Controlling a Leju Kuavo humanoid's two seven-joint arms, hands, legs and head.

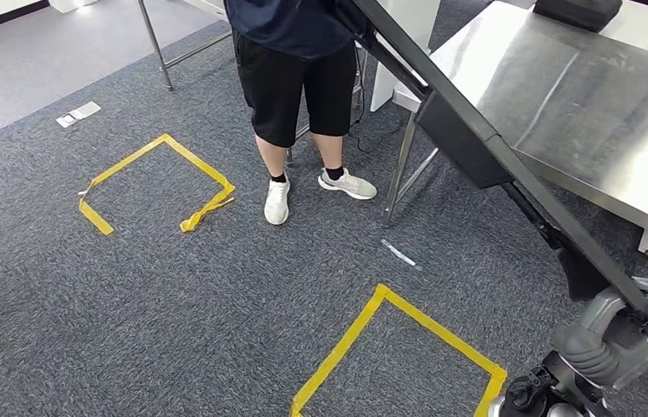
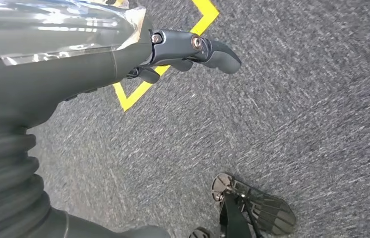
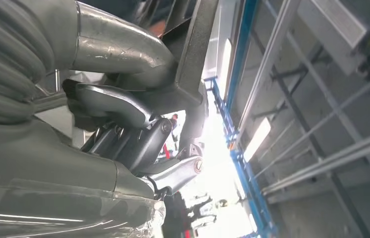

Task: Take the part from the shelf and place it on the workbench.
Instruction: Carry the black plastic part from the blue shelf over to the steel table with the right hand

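At the lower right of the head view the right hand [image 1: 629, 326] is clamped around the lower end of the part [image 1: 468, 130], a long black bar with a boxy block midway, which slants from that corner up to the top centre of the frame; the right wrist view shows the thumb and dark fingers [image 3: 123, 136] wrapped around the same dark bar [image 3: 195, 54]. The left hand [image 2: 188, 52] hangs over the carpet [image 2: 297, 99] with nothing in it, its fingers loosely curled and apart. The part crosses in front of the edge of the steel workbench [image 1: 581, 104], which fills the upper right of the head view, and it is not resting on it. At the top centre a person [image 1: 299, 78] in dark shorts and white shoes stands beside the bench leg. Yellow tape squares [image 1: 160, 182] mark the grey carpet at centre left and bottom centre
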